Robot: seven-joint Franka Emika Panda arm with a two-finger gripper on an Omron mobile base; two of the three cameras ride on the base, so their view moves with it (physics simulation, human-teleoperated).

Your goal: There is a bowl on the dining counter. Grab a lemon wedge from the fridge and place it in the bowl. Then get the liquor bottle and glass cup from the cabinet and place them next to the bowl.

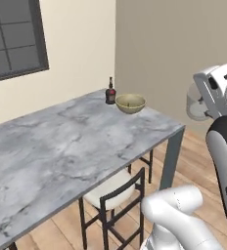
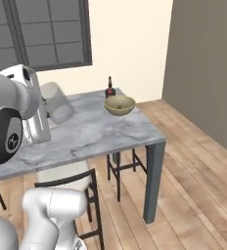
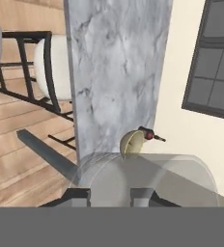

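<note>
Dining counter (image 1: 61, 141): long marble top, running away from the base toward the far corner. Chair (image 1: 116, 193) tucked under the near edge.

Bowl (image 2: 119, 105) at that far corner; liquor bottle (image 2: 110, 89) upright just behind it, near, contact not discernible.

Glass cup (image 2: 56, 102) carried in the air, gripper (image 3: 111, 193) clamped on it, tilted off vertical. In the right base view, overlapping the counter but held short of it, well short of the bowl; bowl lies ahead and to the right.

Free spot beside the bowl needed next, probably. No readable labels or writing anywhere.
</note>
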